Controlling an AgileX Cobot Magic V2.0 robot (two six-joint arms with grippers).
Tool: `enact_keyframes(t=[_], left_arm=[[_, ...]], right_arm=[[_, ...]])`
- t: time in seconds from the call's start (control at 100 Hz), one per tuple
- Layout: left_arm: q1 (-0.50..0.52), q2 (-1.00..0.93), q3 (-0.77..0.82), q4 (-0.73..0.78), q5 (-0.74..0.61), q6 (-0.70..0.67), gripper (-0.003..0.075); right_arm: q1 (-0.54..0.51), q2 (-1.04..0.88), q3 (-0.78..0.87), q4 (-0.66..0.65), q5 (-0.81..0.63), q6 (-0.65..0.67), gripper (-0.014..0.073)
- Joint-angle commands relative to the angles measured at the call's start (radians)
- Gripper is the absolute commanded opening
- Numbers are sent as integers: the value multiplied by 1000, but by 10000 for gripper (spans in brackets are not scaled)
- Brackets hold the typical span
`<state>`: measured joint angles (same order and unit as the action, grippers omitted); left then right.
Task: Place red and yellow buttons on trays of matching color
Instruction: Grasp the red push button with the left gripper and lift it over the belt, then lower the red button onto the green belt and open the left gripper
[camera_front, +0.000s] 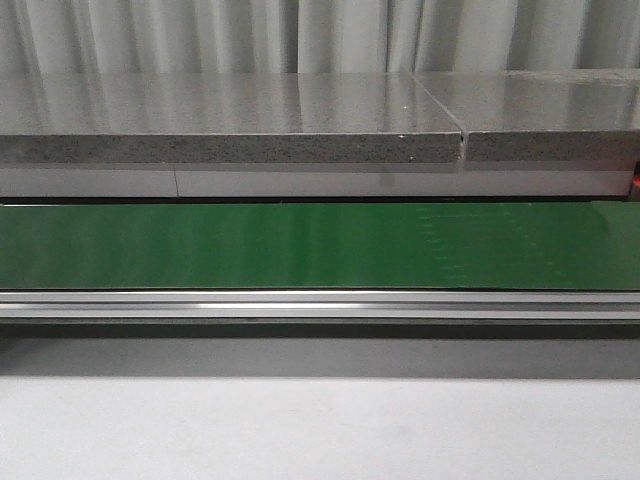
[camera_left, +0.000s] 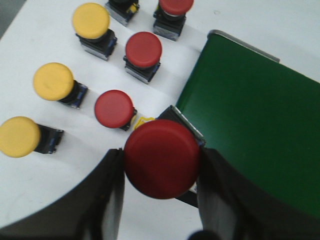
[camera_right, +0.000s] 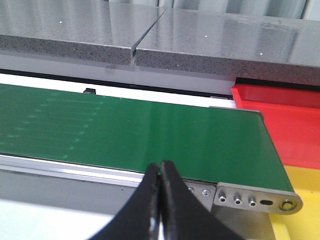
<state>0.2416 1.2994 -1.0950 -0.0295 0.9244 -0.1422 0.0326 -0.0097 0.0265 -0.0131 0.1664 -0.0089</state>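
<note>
Left end effector (camera_left: 162, 172) is clamped on a red button (camera_left: 162, 158), fingers (camera_left: 111, 190) pressing either side of the big mushroom cap. Grip sits on the cap prob. because it's the widest, easiest part to catch, w/ the dark body hanging below. Held button sits just beside the edge of the green conveyor belt (camera_left: 250, 115), which looks like the route to the trays: drop it on, belt carries it across.

Rest of the buttons wait on the white desk (camera_left: 30, 190) in loose rows, caps up so they can be picked the same way: three yellow ones (camera_left: 52, 81) along the outer side, red ones (camera_left: 143, 49) nearer the belt, one more red (camera_left: 114, 108) just beside the held one.

Right end effector (camera_right: 160, 187) has jaws together, holding nothing, parked at the near side of the belt's other end. Red tray (camera_right: 280, 100) lies just past that end, yellow tray (camera_right: 305, 185) nearer, so this arm seems stationed to take buttons as they arrive & sort by colour.

Front view shows only bare belt; no button on it yet.
</note>
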Motion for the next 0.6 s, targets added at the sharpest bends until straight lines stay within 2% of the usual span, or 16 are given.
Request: enact_keyframes(t=[0.0, 0.12, 0.45, 0.59], left_arm=[[-43, 6, -40, -12, -45, 8, -19], [-81, 49, -62, 4, -39, 8, -19], [-151, 201, -239, 92, 107, 26, -19], [-172, 235, -267, 92, 121, 26, -19]], right_arm=[[1, -15, -10, -10, -81, -2, -68], [1, -15, -10, -10, -81, -2, -68], [1, -15, -10, -10, -80, -2, -68], [1, -15, -10, -10, -80, -2, -68]])
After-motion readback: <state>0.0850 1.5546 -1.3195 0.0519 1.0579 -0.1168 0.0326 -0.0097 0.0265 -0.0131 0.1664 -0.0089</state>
